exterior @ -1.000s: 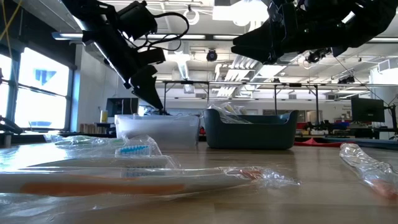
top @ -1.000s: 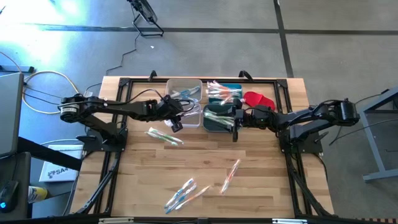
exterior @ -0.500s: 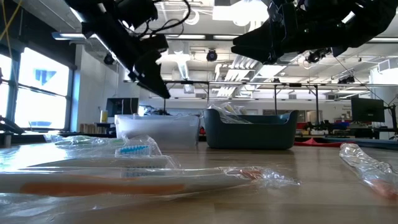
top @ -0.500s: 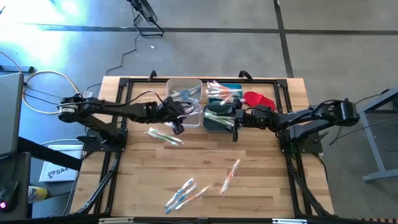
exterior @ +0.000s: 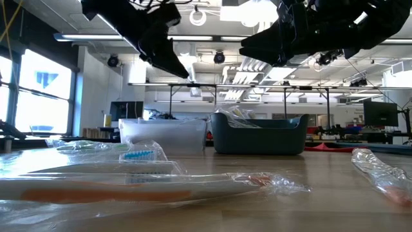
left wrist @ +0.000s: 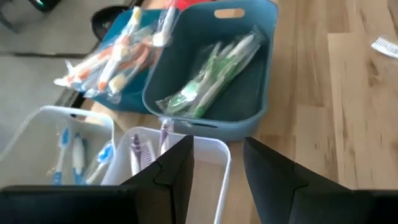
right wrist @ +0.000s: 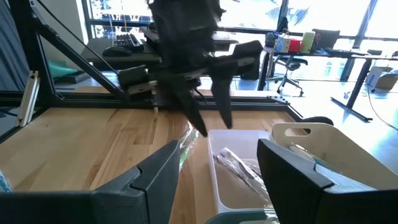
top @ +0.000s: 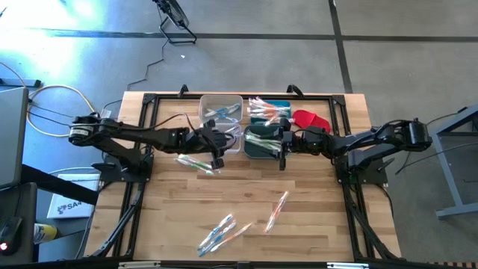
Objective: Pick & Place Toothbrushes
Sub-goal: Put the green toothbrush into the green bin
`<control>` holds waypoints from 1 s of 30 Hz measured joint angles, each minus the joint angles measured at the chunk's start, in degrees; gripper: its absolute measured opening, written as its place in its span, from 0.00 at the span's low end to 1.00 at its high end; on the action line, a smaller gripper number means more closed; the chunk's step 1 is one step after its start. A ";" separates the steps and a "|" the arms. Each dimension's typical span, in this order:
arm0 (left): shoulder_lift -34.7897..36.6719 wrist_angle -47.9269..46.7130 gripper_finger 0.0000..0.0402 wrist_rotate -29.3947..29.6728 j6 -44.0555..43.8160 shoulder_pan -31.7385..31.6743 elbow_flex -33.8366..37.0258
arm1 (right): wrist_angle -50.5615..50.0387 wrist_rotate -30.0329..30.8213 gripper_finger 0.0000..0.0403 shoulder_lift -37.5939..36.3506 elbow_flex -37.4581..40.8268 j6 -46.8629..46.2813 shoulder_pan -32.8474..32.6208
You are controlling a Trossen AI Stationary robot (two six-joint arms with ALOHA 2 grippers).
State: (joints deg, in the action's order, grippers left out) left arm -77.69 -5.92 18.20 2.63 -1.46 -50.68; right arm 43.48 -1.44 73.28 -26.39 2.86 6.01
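Left gripper (top: 217,152) has risen — fingers (left wrist: 171,168) apart, empty.

We see a pale, matt wooden table (top: 314,202), a smooth translucent white plastic bin (left wrist: 205,155), a matt blue plastic bin (left wrist: 258,68), and toothbrushes in glossy, crinkled clear wrappers (exterior: 129,183).

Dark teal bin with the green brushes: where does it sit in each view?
High view: dark teal bin at table centre, back half, under the right claw.
Low view: centre, on the table.
Left wrist view: upper middle, green brushes inside.
Right wrist view: only its rim at the bottom edge.
Shared landmark: the clear bin beside it.
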 joint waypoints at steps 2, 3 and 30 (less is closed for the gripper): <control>0.72 -0.75 0.33 2.43 0.15 1.61 0.00 | 0.00 0.00 0.52 0.00 0.00 -0.01 0.01; 0.96 -0.92 0.33 3.42 0.10 2.40 -0.07 | 0.00 0.01 0.52 0.00 0.00 -0.01 0.01; 2.64 -32.58 0.33 1.97 -26.88 9.38 2.25 | -0.39 0.01 0.52 0.00 0.00 -0.01 0.01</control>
State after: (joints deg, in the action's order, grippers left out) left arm -75.05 -38.50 20.17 -24.25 7.92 -48.42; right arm 43.09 -1.44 73.28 -26.39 2.85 6.02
